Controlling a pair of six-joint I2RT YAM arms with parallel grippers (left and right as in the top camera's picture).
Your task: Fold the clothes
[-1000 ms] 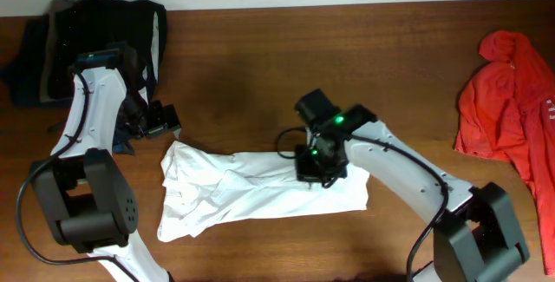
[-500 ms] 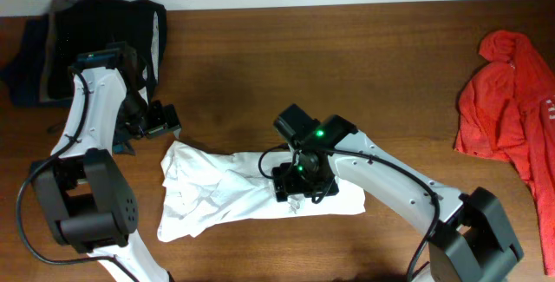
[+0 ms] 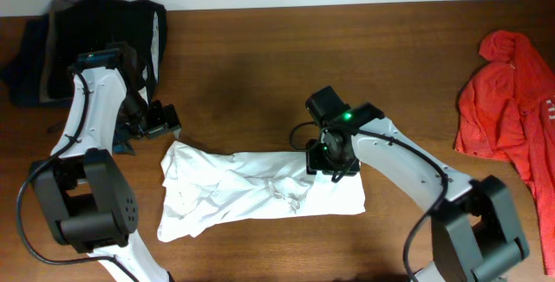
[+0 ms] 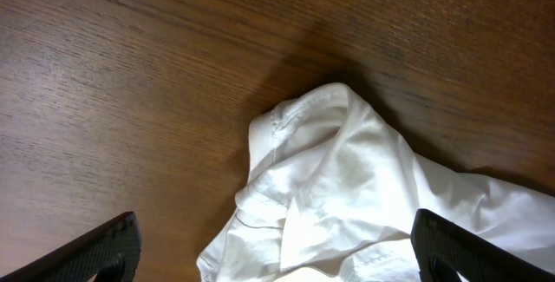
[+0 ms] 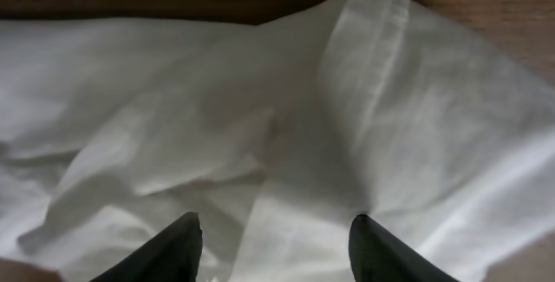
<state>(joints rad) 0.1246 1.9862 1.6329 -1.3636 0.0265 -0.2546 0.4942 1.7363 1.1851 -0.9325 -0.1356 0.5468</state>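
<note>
Our left gripper [image 3: 161, 127] has its two fingers [image 4: 108, 247] spread wide, and nothing is between them. In the left wrist view the bunched end of the white shirt [image 4: 347, 186] lies under the gripper and a little ahead of it, closer to the finger on the right side of the picture. We cannot tell if a finger touches the cloth. Beyond the shirt end, ahead of the gripper, we see only the brown wood of the table [image 4: 130, 74].

Our right gripper [image 3: 328, 159] is also parted and grips nothing. It hangs directly over the shirt [image 5: 217, 117], and wrinkled white fabric fills almost the whole view under and ahead of its fingers [image 5: 178, 247]. A stitched hem [image 5: 381, 48] runs away from the gripper, ahead of the finger on the right of the picture.

From above, the shirt [image 3: 260, 191] lies crumpled in a long band on the table [image 3: 347, 56]. It begins just beside the left gripper and reaches under the right gripper and a little past it.

A red garment [image 3: 512, 100] lies well apart from the right gripper, at the table edge. A dark stack of clothes [image 3: 87, 39] sits behind the left arm.
</note>
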